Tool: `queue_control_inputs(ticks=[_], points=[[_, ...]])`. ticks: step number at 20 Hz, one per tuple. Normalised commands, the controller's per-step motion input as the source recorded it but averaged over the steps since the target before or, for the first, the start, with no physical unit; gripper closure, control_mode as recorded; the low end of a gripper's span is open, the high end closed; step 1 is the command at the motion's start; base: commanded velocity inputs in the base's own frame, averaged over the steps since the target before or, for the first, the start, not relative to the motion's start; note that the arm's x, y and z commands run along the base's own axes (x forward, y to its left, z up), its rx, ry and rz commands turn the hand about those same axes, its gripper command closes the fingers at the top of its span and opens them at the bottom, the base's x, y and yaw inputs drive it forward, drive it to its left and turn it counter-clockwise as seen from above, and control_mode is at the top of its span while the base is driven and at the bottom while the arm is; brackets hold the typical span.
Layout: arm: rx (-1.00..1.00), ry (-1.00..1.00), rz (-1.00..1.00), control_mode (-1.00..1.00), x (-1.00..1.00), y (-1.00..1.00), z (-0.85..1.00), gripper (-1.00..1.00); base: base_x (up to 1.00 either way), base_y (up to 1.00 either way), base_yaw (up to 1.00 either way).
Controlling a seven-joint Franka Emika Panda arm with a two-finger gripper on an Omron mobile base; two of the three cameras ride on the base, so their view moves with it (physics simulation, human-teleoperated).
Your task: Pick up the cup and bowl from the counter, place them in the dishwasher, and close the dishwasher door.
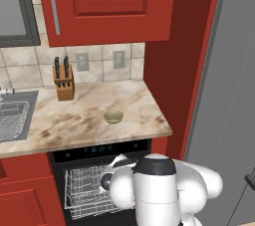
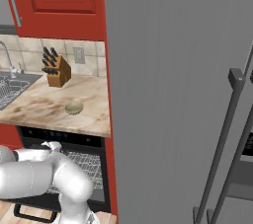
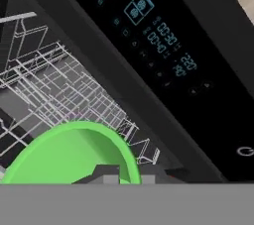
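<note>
The bright green cup fills the lower left of the hand view, rim toward the camera, with my gripper shut on its rim. It hangs just in front of the open dishwasher, over the white wire rack and below the lit control strip. The rack is pulled out under the counter. The olive-tan bowl rests on the counter near its front edge, also the bowl. The dishwasher door hangs folded down, its bar handle low in the right base view.
A wooden knife block stands at the back of the counter. The steel sink lies to the left. A tall grey fridge panel stands to the right of a red cabinet side. Red cabinets hang overhead.
</note>
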Motion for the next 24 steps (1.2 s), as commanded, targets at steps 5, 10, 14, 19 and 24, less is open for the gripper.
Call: queue_control_inputs(ticks=[5, 10, 14, 19, 24], points=[[-0.09, 0.0, 0.15, -1.0, 0.01, 0.06, -0.5, 1.0, 0.0, 0.0, 0.0], [-0.04, 0.0, 0.13, -1.0, 0.15, 0.0, -0.3, 1.0, 0.0, 0.0, 0.0], [0.0, 0.0, 0.12, -1.0, 0.25, 0.0, -0.39, 1.0, 0.0, 0.0, 0.0], [0.0, 0.01, 0.12, -1.0, 0.3, 0.01, -0.52, 1.0, 0.0, 0.0, 0.0], [0.0, 0.04, 0.11, -1.0, 0.34, 0.08, -0.59, 1.0, 0.0, 0.0, 0.0]])
